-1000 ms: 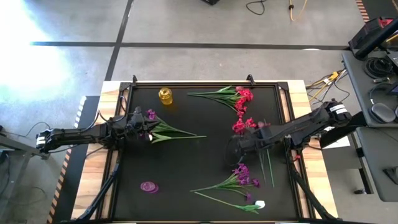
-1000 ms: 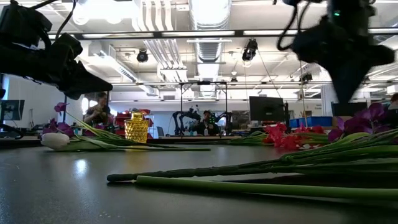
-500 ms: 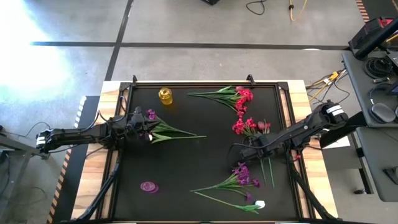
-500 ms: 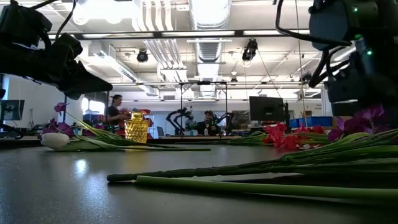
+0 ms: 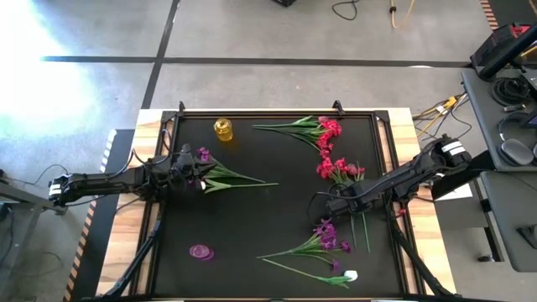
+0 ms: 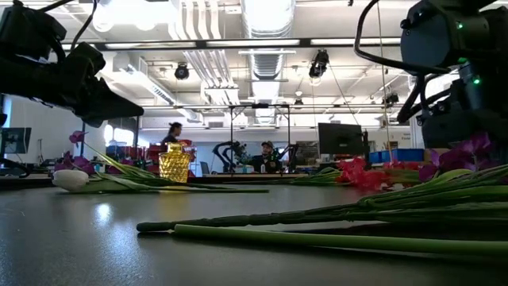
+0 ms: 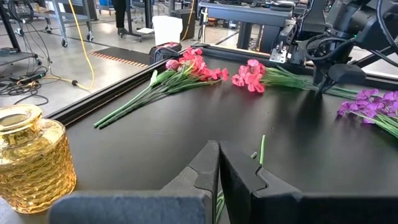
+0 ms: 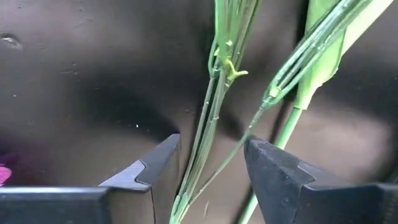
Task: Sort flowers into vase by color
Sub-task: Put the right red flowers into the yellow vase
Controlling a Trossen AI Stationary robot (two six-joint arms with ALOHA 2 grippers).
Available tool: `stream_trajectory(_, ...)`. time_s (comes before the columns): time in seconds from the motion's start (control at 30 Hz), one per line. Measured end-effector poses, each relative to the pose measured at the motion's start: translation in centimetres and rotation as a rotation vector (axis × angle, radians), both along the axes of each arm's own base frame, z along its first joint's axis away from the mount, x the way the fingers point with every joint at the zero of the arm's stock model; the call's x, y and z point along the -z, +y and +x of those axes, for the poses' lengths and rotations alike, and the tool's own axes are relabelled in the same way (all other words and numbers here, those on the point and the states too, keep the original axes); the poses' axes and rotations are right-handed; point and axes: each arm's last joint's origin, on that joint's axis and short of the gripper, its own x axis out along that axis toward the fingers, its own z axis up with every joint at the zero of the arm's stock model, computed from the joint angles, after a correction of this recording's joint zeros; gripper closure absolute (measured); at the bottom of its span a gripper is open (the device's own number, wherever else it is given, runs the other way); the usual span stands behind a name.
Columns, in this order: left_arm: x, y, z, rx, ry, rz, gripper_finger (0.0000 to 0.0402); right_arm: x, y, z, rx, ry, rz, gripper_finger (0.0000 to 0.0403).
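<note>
A red-pink flower sprig (image 5: 340,170) lies on the black mat, and its thin green stems (image 8: 214,106) run toward the near edge. My right gripper (image 5: 342,205) points down over those stems, open. One finger (image 8: 155,171) stands on each side of them; I cannot tell whether either touches. The left wrist view shows it (image 7: 324,86) some way behind the blooms (image 7: 249,74). My left gripper (image 7: 218,177) is shut with nothing between its fingers. It hovers at the mat's left beside a purple sprig (image 5: 220,174). A yellow glass vase (image 5: 223,129) stands at the far left.
Another red-pink sprig (image 5: 312,127) lies by the far edge. A purple sprig (image 5: 325,239) and a white bud (image 5: 350,275) lie near the front right. A small round purple thing (image 5: 200,251) sits at the front left. People move in the room behind.
My right gripper has come down toward the mat, onto the stems of the red-pink sprig, most of the way in the first half second. The flowers lie where they were.
</note>
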Motion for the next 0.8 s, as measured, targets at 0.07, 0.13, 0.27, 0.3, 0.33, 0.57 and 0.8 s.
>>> stream_trajectory(0.07,0.0,0.0,0.0,0.0,0.0,0.0,0.0402,0.0,-0.1,0.1,-0.012,-0.014,0.007,0.0242)
stream_trajectory(0.13,0.0,0.0,0.0,0.0,0.0,0.0,0.0402,-0.1,-0.1,0.1,-0.018,-0.03,0.003,0.0258)
stream_trajectory(0.27,0.0,0.0,0.0,0.0,0.0,0.0,0.0402,0.1,-0.5,0.3,-0.032,-0.066,0.008,0.0301)
stream_trajectory(0.3,0.0,0.0,0.0,0.0,0.0,0.0,0.0402,0.3,-0.6,0.4,-0.039,-0.075,0.014,0.0313)
stream_trajectory(0.33,0.0,0.0,0.0,0.0,0.0,0.0,0.0402,0.4,-0.7,0.4,-0.041,-0.08,0.021,0.0323)
stream_trajectory(0.57,0.0,0.0,0.0,0.0,0.0,0.0,0.0402,-0.8,-1.3,2.1,-0.122,-0.193,-0.017,0.0381)
stream_trajectory(0.8,0.0,0.0,0.0,0.0,0.0,0.0,0.0402,-4.0,-2.5,4.2,-0.272,-0.328,-0.158,0.039)
